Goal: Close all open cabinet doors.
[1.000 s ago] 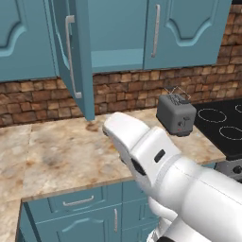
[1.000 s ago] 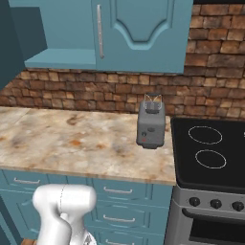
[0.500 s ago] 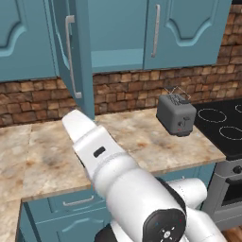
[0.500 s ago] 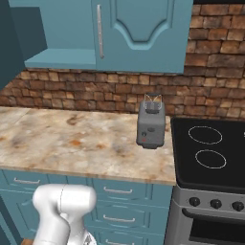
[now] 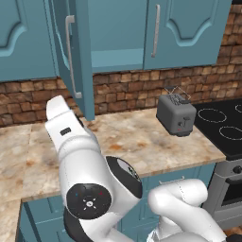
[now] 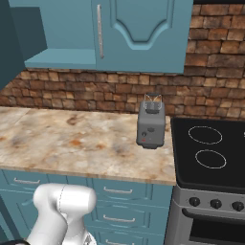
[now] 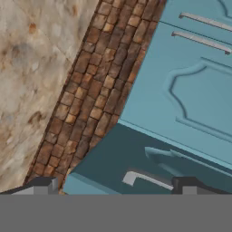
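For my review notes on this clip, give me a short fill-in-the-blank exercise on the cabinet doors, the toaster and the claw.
1. The wall-cabinet door above the counter stands ____.
2. The grey toaster stands on the counter just left of the ____.
3. The claw has its fingers spread ____.
4. The wall behind the counter is made of ____.

Missing words: open; stove; open; brick
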### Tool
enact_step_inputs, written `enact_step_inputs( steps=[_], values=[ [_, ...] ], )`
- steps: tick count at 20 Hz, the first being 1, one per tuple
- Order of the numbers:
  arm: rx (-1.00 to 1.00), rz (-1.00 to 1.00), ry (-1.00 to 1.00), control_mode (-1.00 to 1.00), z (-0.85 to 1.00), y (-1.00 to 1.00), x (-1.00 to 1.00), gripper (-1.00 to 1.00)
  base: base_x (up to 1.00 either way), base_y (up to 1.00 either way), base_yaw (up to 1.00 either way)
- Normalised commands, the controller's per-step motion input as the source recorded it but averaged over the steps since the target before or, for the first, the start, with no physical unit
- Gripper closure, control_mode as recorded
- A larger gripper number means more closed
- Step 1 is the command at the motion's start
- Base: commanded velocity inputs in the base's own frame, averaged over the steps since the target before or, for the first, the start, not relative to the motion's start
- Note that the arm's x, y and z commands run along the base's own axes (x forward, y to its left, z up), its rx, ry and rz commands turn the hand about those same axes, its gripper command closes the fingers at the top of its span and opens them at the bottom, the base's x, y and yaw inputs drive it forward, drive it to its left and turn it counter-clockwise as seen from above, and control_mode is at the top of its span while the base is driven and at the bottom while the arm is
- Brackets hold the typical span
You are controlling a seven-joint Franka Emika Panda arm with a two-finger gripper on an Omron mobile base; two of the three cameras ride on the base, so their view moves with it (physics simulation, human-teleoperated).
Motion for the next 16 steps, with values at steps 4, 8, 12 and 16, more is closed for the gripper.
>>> enact_step_inputs(
  steps=[4,8,12,16],
  values=[
    [0.02,-0.2,-0.03,-1.0,0.0,0.06,0.71,-1.0,0.0,0.0,0.0],
    [0.0,-0.17,-0.06,-1.0,0.0,0.0,0.52,-1.0,0.0,0.0,0.0],
    [0.0,-0.15,-0.05,-1.0,0.05,-0.07,0.25,-1.0,0.0,0.0,0.0],
    [0.01,-0.13,0.0,-1.0,0.08,-0.25,0.35,-1.0,0.0,0.0,0.0]
  ],
)
